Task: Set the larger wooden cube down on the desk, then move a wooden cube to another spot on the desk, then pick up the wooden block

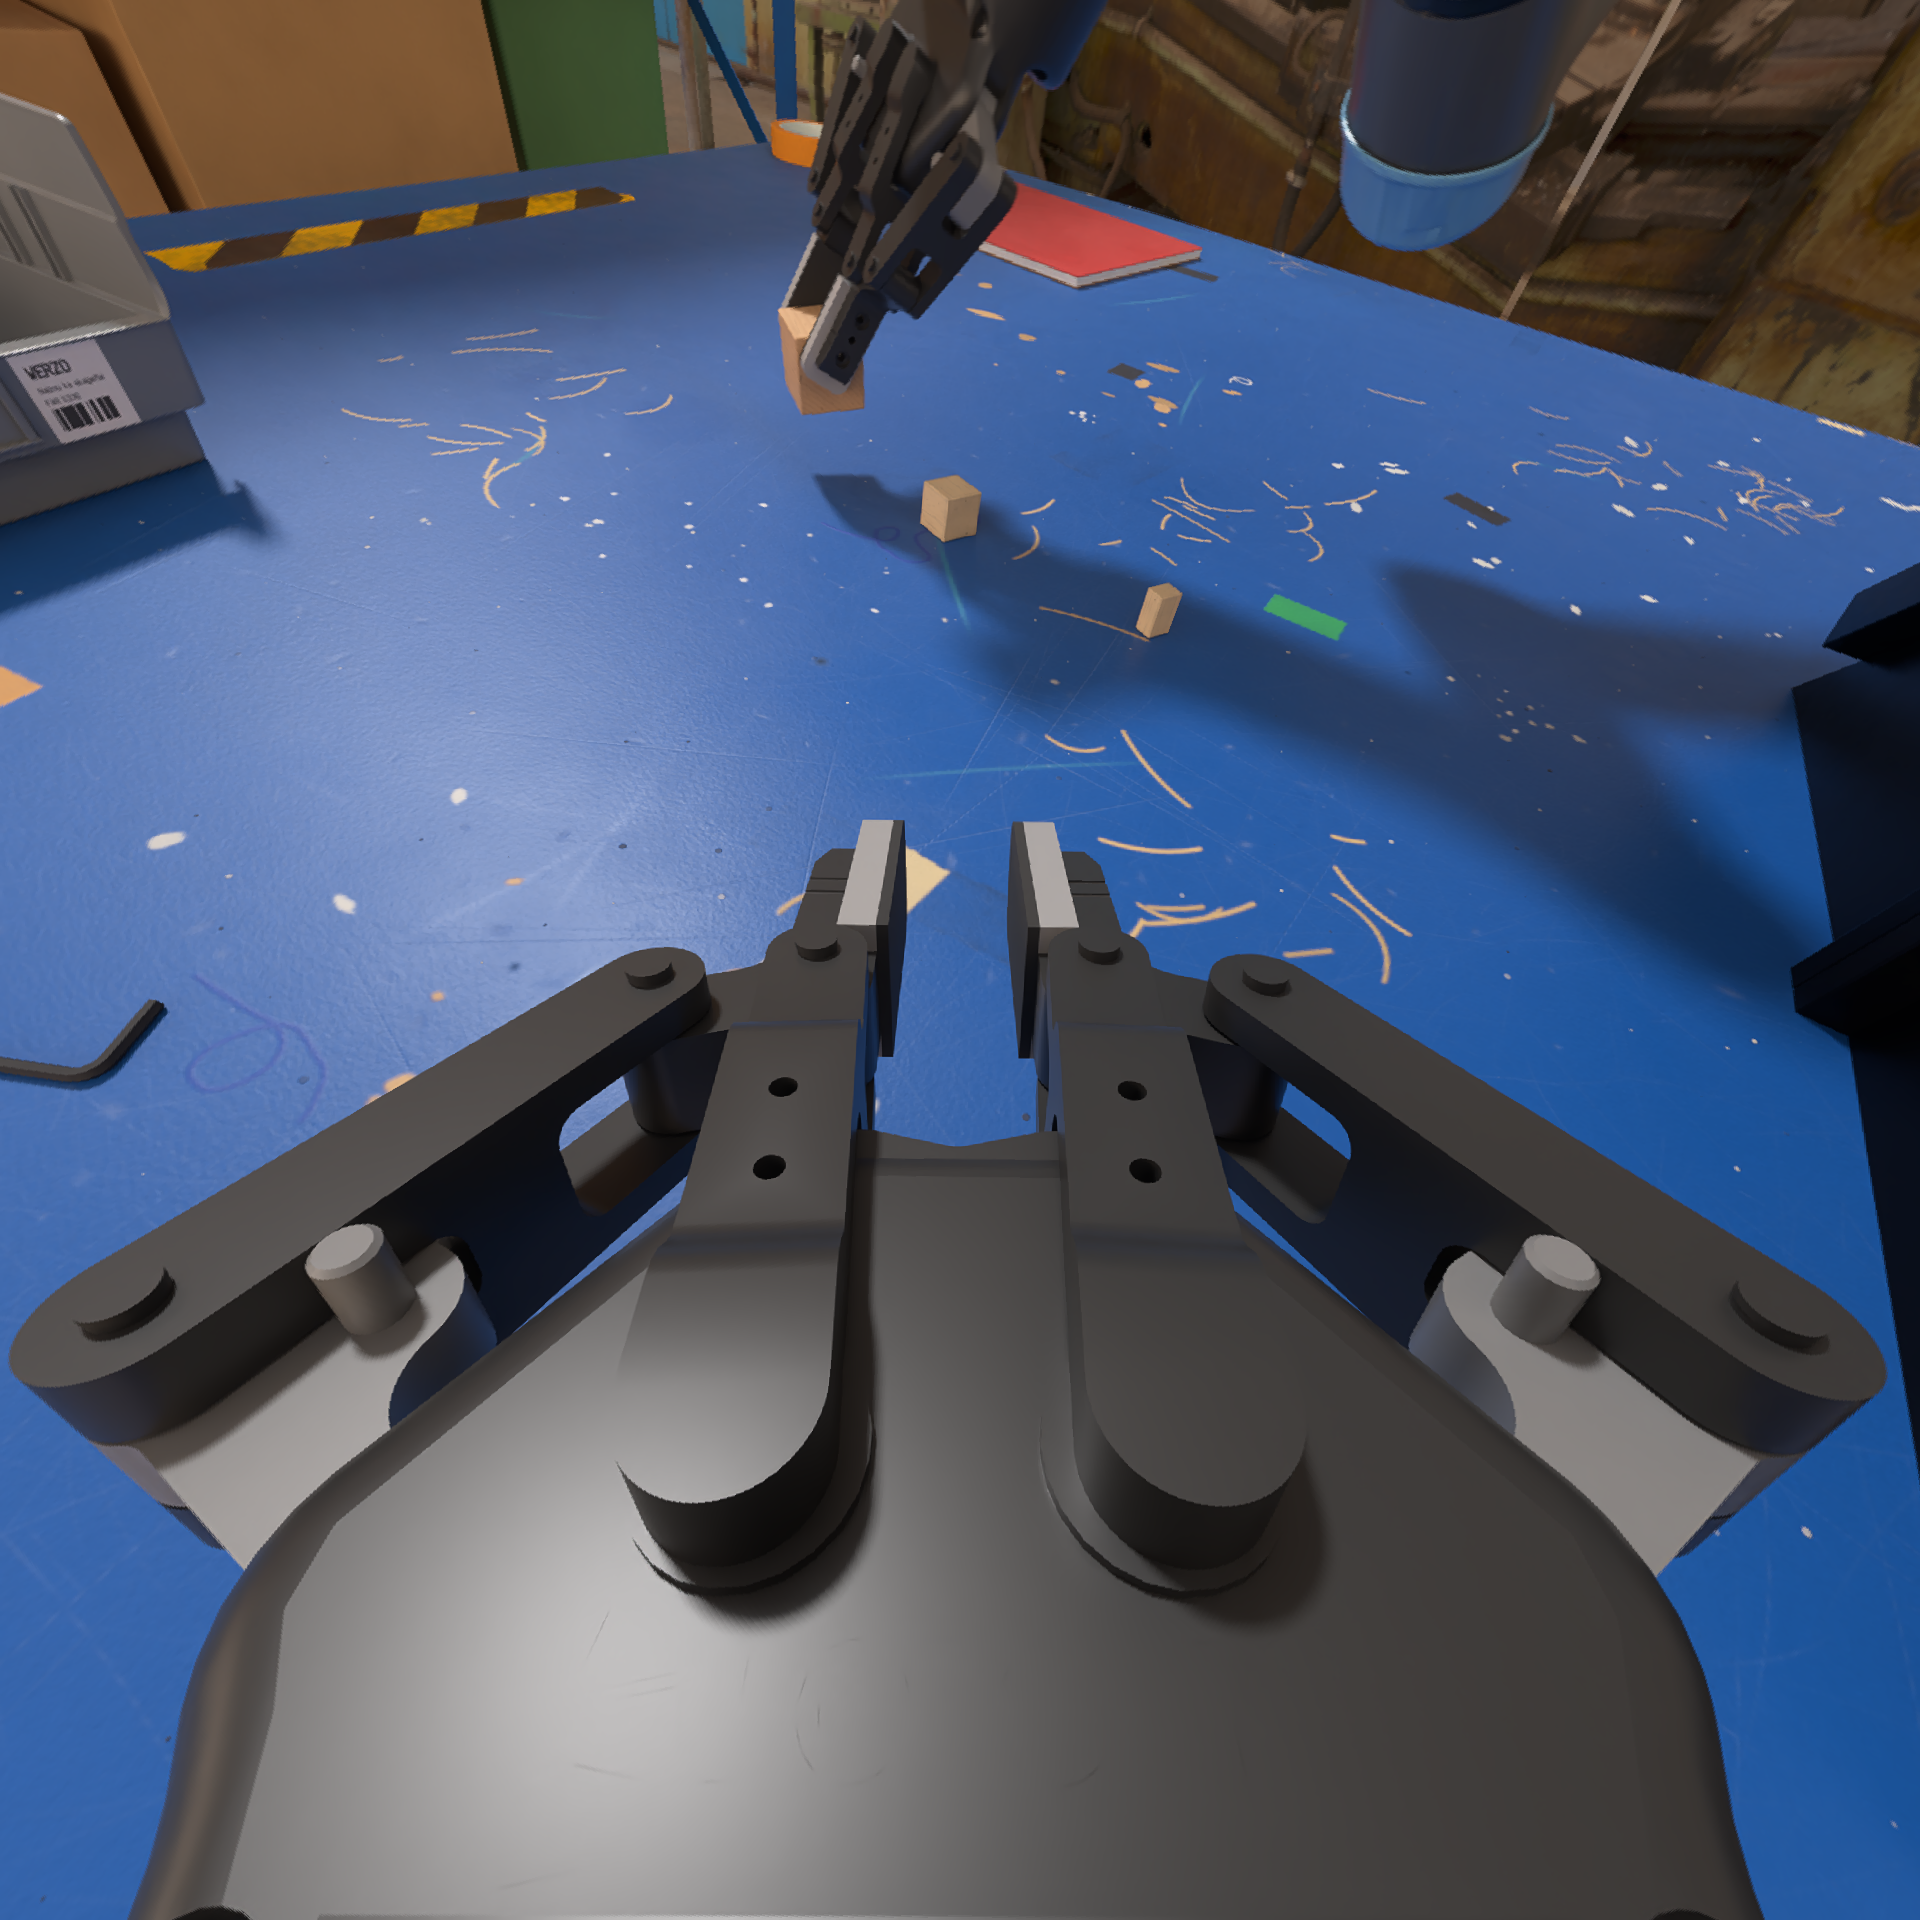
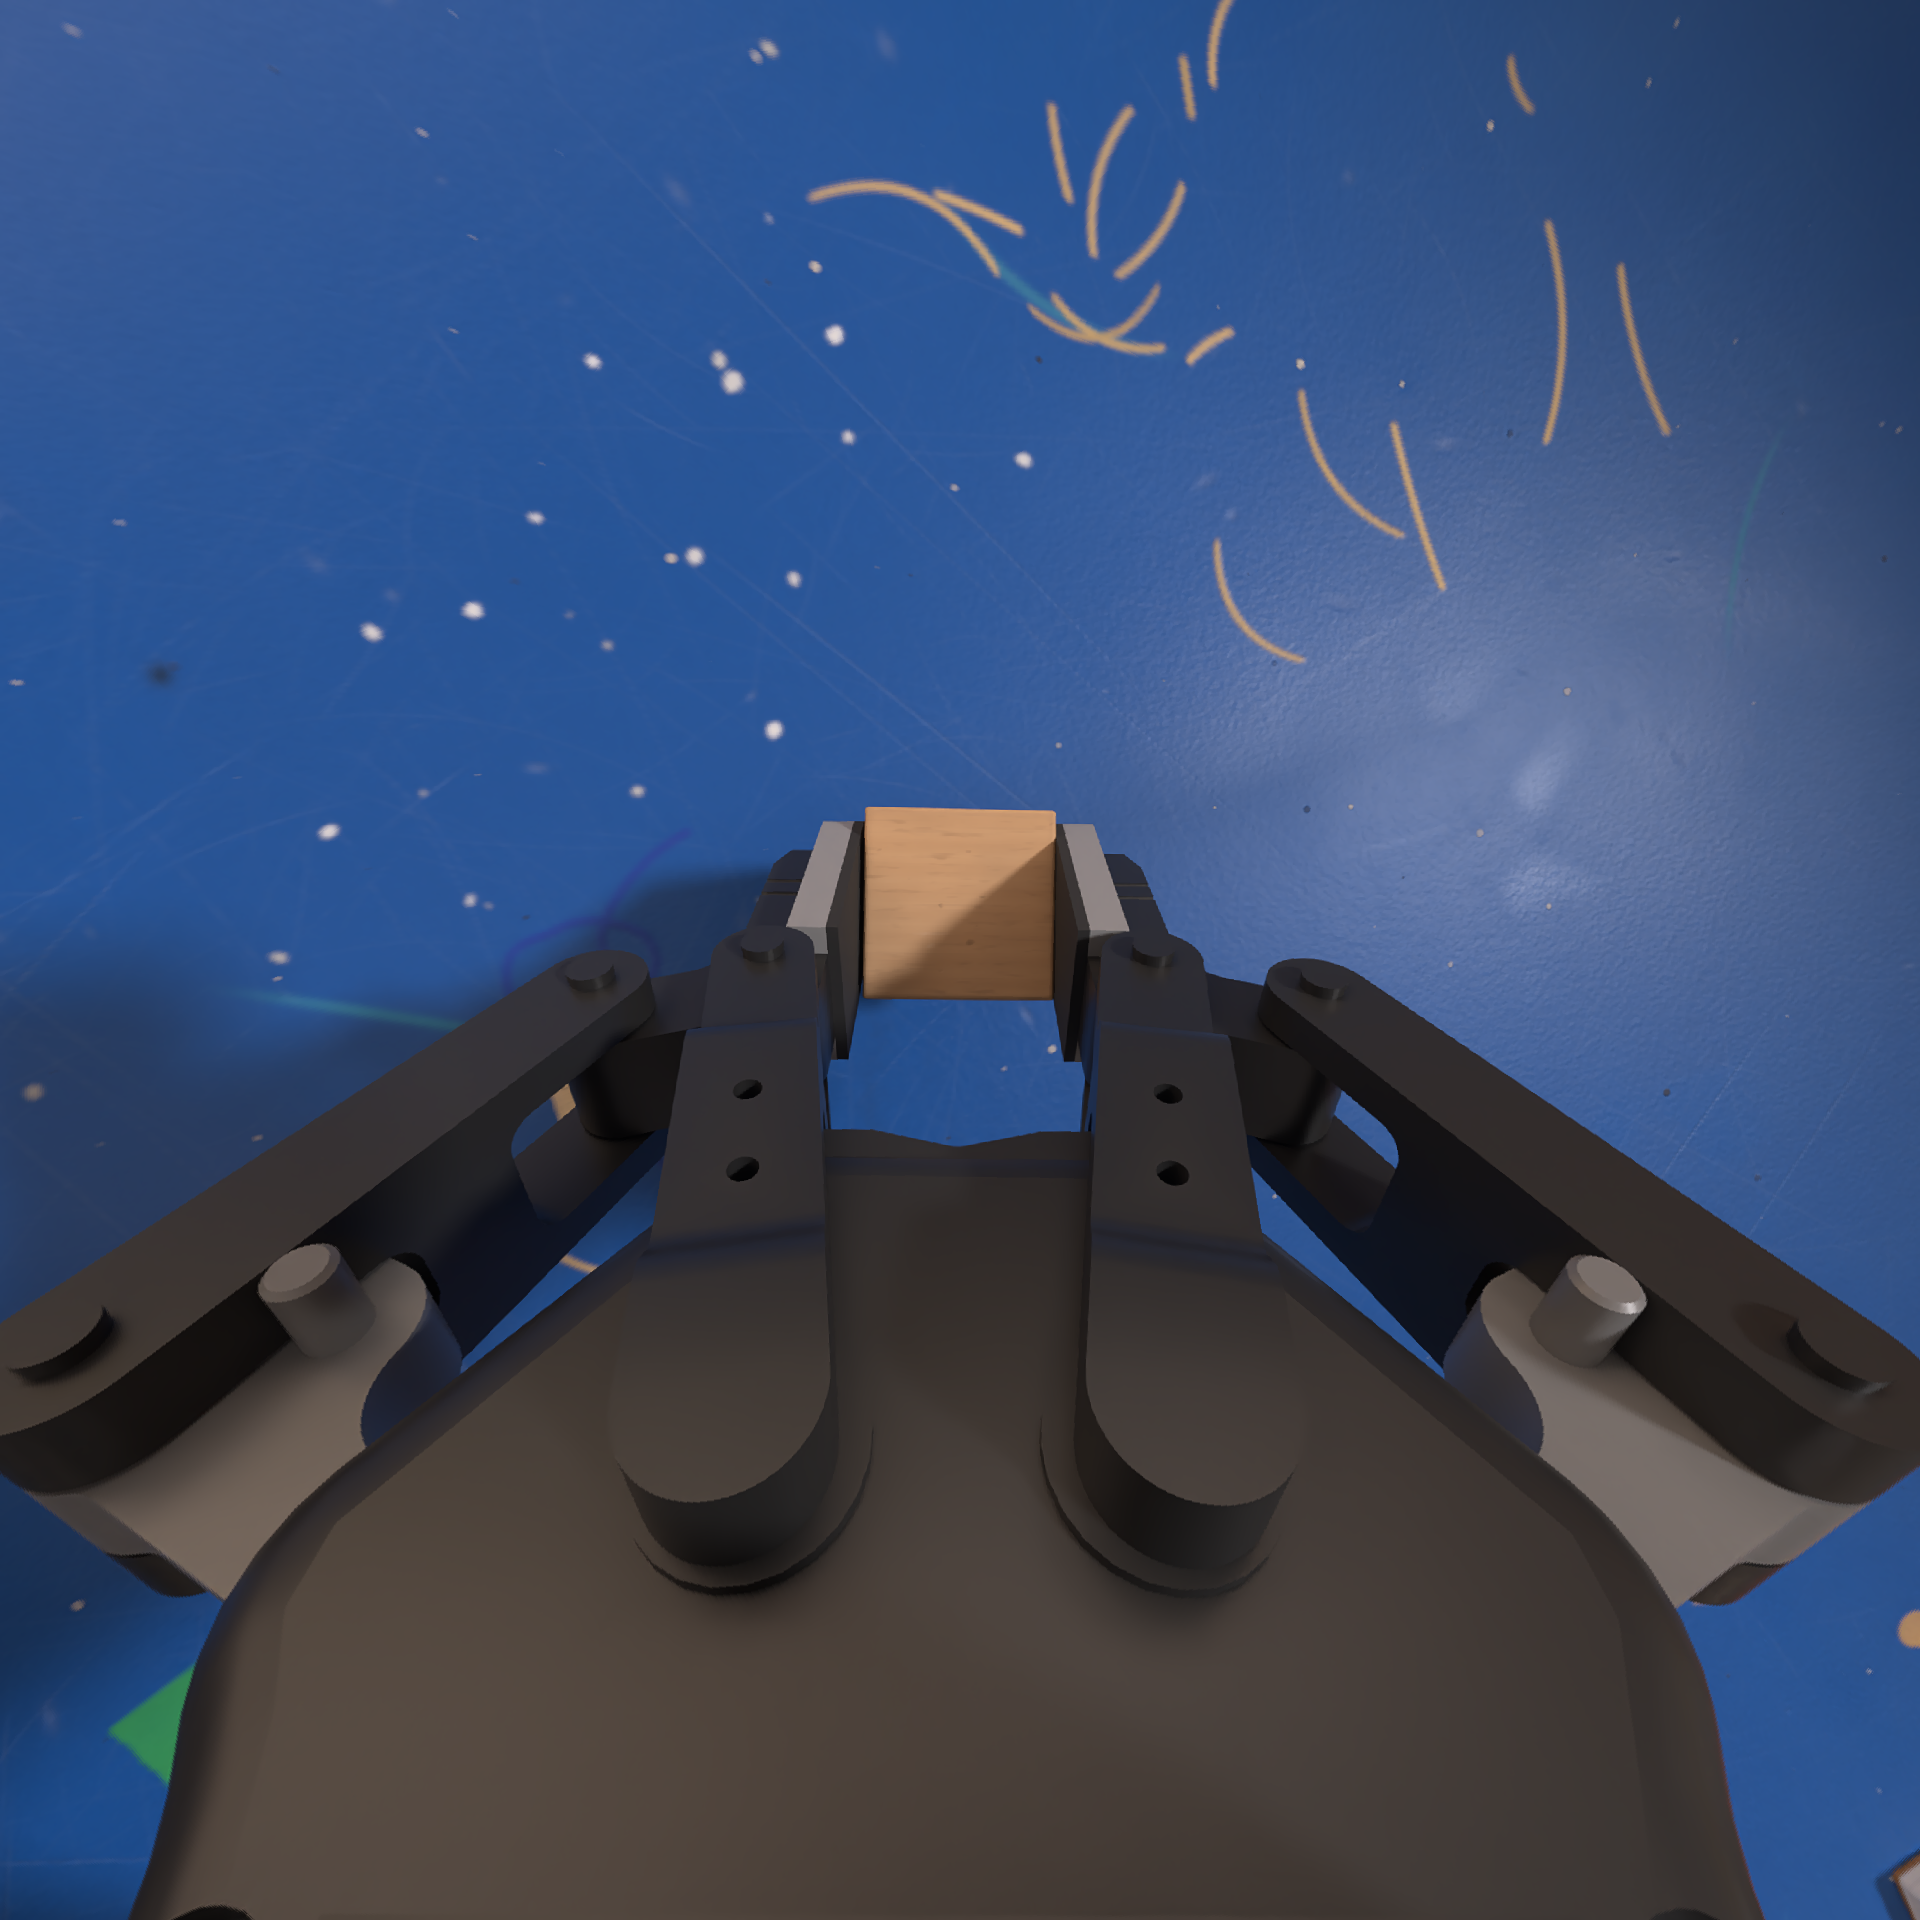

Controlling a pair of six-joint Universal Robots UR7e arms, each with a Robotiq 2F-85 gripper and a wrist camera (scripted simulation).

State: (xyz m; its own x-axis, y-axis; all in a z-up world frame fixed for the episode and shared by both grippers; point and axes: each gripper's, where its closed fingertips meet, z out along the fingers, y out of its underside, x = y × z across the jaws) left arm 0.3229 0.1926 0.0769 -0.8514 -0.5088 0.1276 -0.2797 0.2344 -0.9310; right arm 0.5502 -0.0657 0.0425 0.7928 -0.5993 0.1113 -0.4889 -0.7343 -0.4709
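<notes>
My right gripper (image 2: 958,902) is shut on the larger wooden cube (image 2: 958,902) and holds it above the blue desk (image 2: 935,520). In the left wrist view the same gripper (image 1: 831,353) hangs over the far middle of the desk with that cube (image 1: 810,387) between its fingers, clear of the surface. A smaller wooden cube (image 1: 949,508) sits on the desk just in front of it. A small wooden block (image 1: 1157,609) lies farther right and nearer. My left gripper (image 1: 956,883) is partly open and empty, low over the near desk.
A grey bin (image 1: 83,343) stands at the far left. A red book (image 1: 1091,241) lies at the far edge, with an orange tape roll (image 1: 795,140) behind. A black hex key (image 1: 94,1049) lies at the left. Dark objects (image 1: 1870,831) line the right edge. A green tape patch (image 1: 1305,616) is stuck near the block.
</notes>
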